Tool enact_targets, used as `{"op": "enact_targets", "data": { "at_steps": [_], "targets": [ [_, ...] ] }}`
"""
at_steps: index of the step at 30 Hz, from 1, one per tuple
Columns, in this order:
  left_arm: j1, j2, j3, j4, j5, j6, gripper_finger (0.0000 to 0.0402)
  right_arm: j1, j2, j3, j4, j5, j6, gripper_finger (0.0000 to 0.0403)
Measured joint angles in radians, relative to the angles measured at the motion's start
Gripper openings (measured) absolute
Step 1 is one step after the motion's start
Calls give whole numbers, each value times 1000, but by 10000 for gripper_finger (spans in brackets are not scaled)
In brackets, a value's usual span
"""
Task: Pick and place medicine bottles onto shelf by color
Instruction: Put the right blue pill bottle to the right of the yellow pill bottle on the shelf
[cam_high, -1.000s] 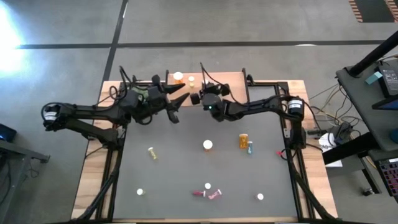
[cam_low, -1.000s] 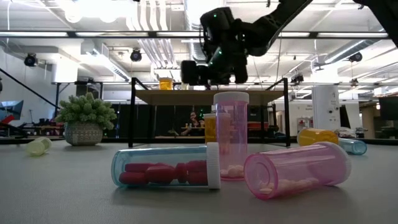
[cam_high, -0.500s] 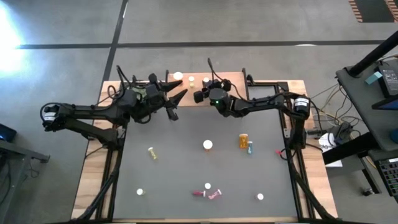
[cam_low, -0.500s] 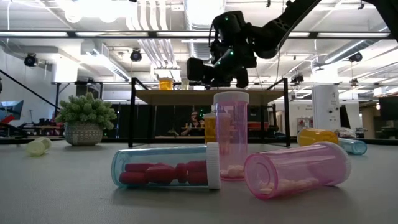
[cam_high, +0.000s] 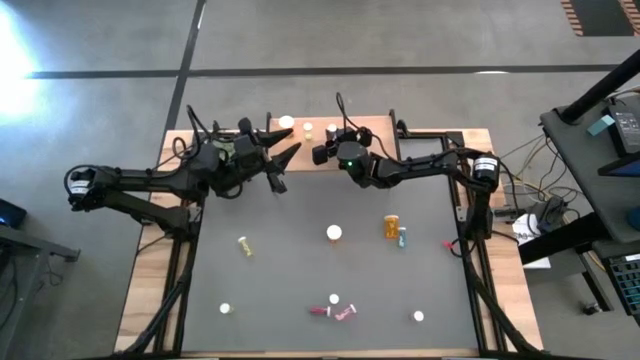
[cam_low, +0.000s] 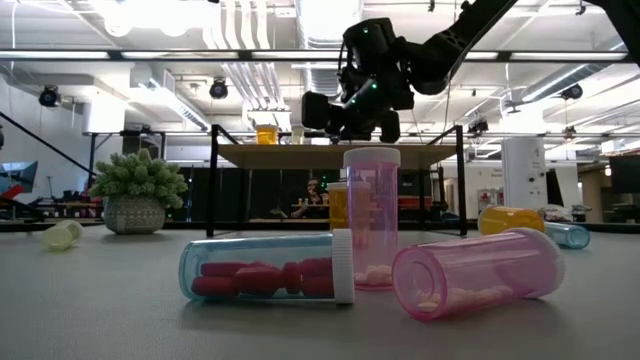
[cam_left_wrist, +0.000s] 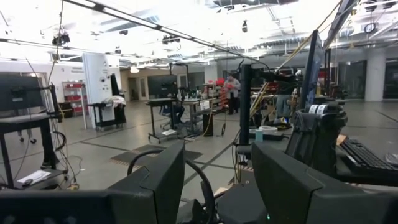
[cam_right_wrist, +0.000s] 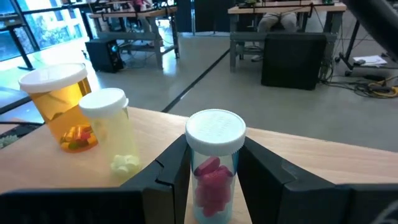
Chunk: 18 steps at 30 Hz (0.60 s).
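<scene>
Right gripper (cam_right_wrist: 211, 180) clamps a red bottle (cam_right_wrist: 214, 165) upright over the shelf (cam_right_wrist: 323, 155), beside the yellow bottle (cam_right_wrist: 118, 130)

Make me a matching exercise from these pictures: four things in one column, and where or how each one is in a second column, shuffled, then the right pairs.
Things
1. clear bottle of red pills with a white cap
2. large orange bottle with a white cap
3. pale yellow bottle with a white cap
4. pink bottle

Places or states
A. lying on its side on the grey table
B. upright on the light-wood shelf, at the row's outer end
C. between the fingers of the right tool
D. upright on the shelf, next to the orange bottle

Pairs: 1-C, 2-B, 3-D, 4-A
</scene>
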Motion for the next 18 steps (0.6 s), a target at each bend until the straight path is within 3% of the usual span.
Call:
{"op": "enact_targets", "data": {
  "at_steps": [18],
  "targets": [
    [0, 0, 0, 0, 0, -1, 169, -12, 0, 0, -2, 0, -45, 109]
  ]
}}
